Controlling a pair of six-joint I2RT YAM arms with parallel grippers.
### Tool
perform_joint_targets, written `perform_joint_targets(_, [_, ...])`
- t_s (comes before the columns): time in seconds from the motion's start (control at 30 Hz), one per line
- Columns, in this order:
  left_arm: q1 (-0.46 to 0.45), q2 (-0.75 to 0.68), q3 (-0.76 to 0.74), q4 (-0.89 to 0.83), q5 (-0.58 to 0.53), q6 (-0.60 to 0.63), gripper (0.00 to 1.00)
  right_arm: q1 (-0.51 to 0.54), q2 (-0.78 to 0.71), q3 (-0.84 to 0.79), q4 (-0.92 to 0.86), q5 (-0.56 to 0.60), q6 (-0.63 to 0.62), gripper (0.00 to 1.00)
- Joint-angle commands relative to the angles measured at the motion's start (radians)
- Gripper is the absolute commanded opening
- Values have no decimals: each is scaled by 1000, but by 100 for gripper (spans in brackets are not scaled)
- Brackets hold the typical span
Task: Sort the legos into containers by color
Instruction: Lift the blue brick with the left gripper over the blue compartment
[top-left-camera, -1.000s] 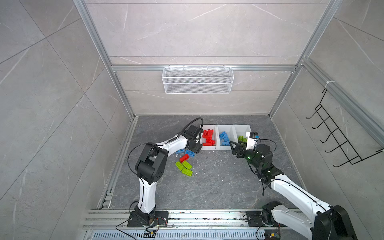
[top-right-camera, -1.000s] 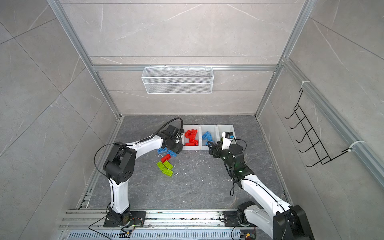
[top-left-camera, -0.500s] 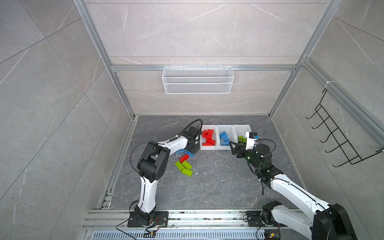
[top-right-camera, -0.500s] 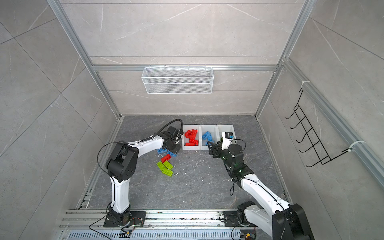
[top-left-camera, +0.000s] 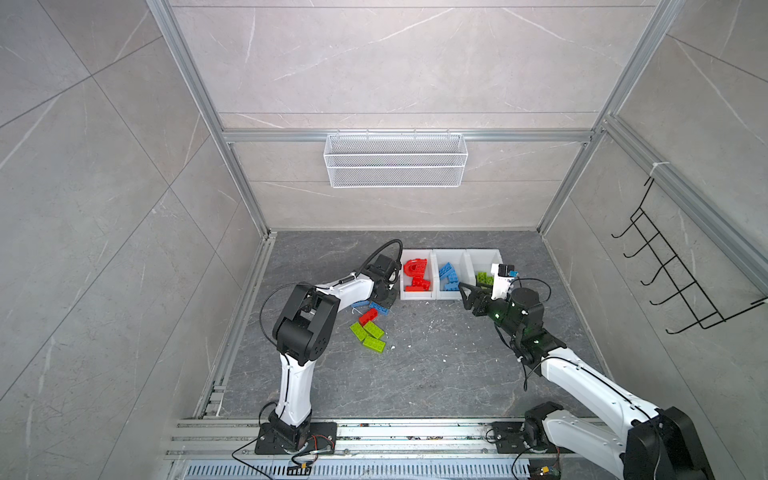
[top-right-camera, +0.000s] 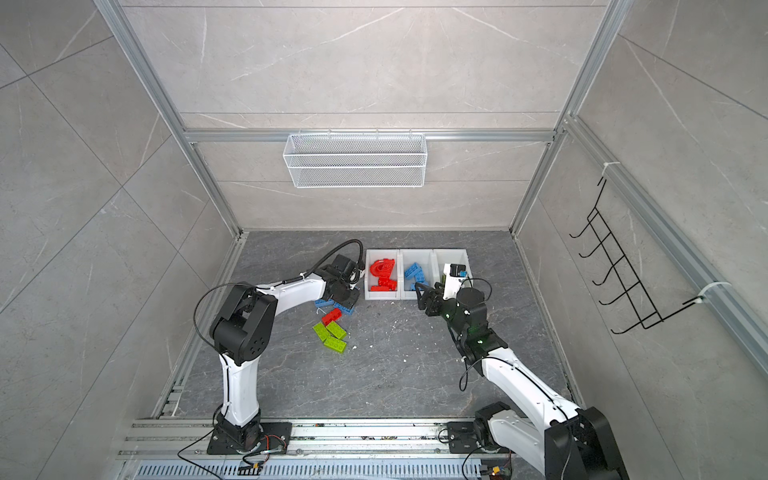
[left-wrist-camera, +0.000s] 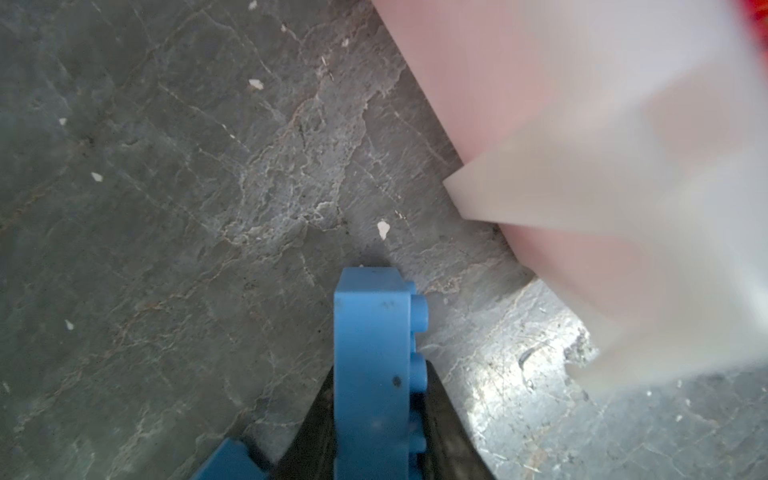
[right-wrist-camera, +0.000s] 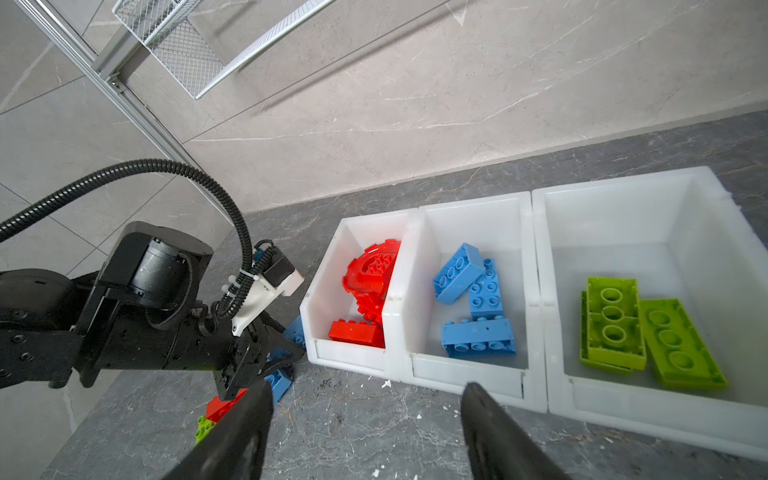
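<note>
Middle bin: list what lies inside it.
Three blue bricks lie in the middle bin, two together at the back, one nearer the front. Its front lip hides the floor strip just behind it.

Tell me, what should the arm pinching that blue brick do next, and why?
Probably lift straight up. The left gripper is shut on the blue brick low by the floor, beside the bin of red pieces; the middle bin with blue bricks lies past it, so the brick must clear the walls.
</note>
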Motion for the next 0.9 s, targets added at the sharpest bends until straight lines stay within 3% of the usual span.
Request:
perform_joint_targets(0.0, [11,-87,0,3,-23,-12,22,3,-19,-8,15,12,-6,74])
perform_joint_targets(0.2, [16,-164,30,-46,-51,-17,21,2,-31,-9,16,9,-4,74])
perform_joint_targets(0.47, [-34,-256,188,-125,119,-42,19,3,-88,-58,78,29,2,74])
perform_joint_targets(0.63, [-119,-125,390,-157,192,-22,19,2,-113,-80,110,29,15,74])
perform_joint_targets(0.87, [-163,137,697,-188,256,-18,19,4,-143,-94,118,40,13,74])
